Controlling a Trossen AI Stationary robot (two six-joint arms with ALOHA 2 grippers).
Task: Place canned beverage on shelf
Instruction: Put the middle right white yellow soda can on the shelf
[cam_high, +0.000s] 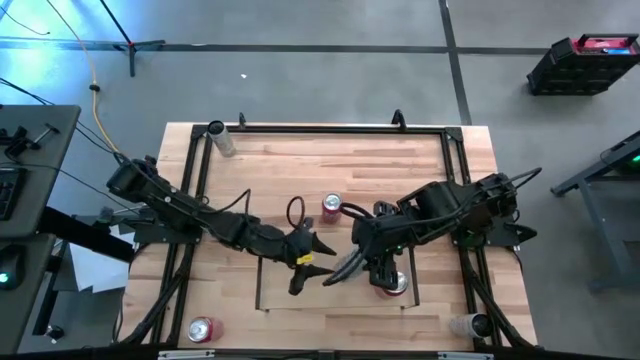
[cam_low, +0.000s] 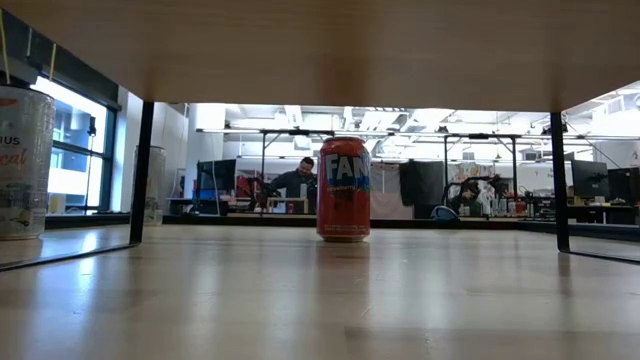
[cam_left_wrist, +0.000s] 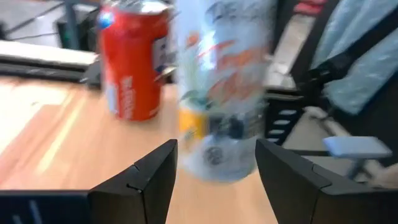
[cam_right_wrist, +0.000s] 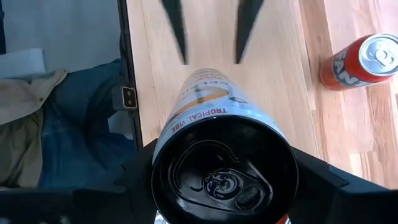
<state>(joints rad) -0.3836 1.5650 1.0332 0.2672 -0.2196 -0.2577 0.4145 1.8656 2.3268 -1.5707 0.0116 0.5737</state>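
My right hand (cam_right_wrist: 217, 205) grips the tall can (cam_right_wrist: 217, 143) over the shelf (cam_high: 300, 290); I should lower it upright. Left hand (cam_left_wrist: 214, 180) open nearby.

My high view looks straight down on the whole table (cam_high: 300, 170), both arms and the floor around it. My low view sits at tabletop level under a wooden panel (cam_low: 320, 45), facing level across the boards into the room, where a person (cam_low: 297, 183) sits far back. It shares the Fanta can (cam_low: 343, 189) with the high view and the right wrist view. My left wrist view looks forward past its own fingers (cam_left_wrist: 155, 180), close on a pale can (cam_left_wrist: 224, 93). My right wrist view looks down close onto that can's top (cam_right_wrist: 225, 171).
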